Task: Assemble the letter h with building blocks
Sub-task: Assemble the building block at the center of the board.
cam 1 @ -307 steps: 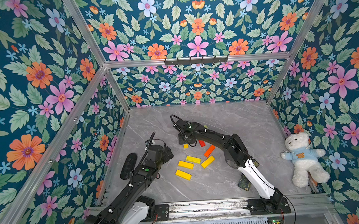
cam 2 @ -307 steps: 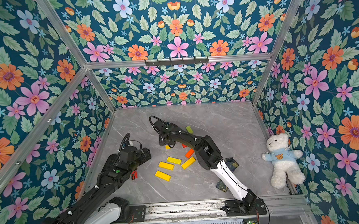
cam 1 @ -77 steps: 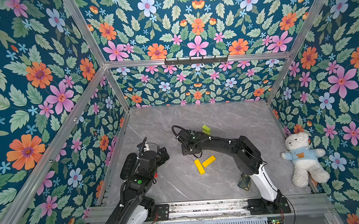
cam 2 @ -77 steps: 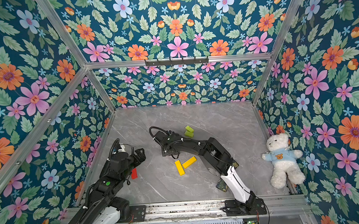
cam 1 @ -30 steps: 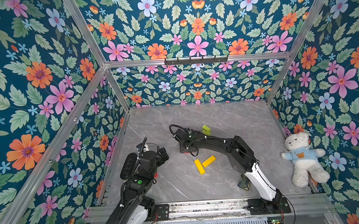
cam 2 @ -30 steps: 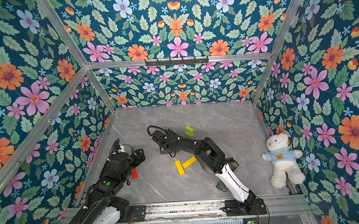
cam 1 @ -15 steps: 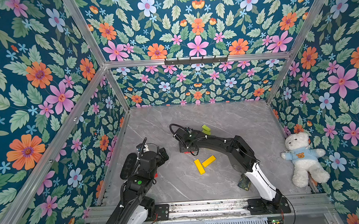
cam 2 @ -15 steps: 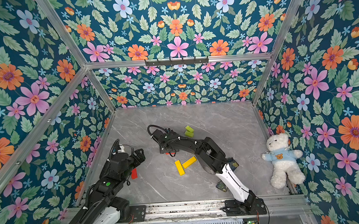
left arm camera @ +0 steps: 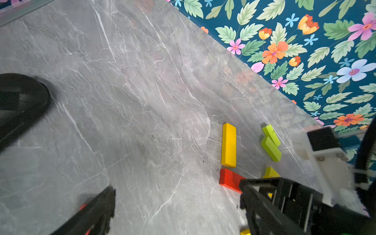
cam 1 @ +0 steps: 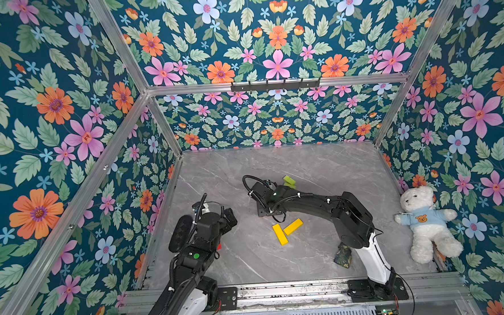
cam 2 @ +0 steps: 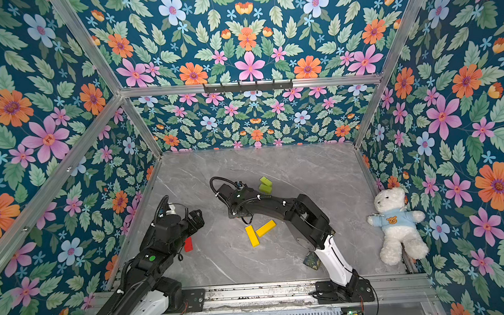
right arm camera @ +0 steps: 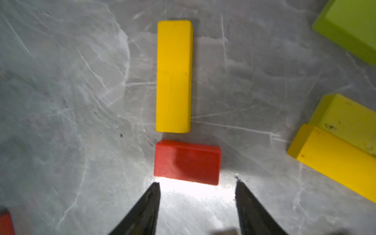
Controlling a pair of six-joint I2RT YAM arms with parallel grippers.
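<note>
Right wrist: long yellow bar (right arm camera: 174,76); red block (right arm camera: 187,161) by its end

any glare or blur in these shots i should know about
Right wrist view: a blown-out glare patch on the table beside the red block, between the right pincer tips, which are out of focus. Left wrist view: the black oval at the frame edge is soft; the table faintly mirrors the floral wall. Both top views: evenly lit, sharp.
</note>
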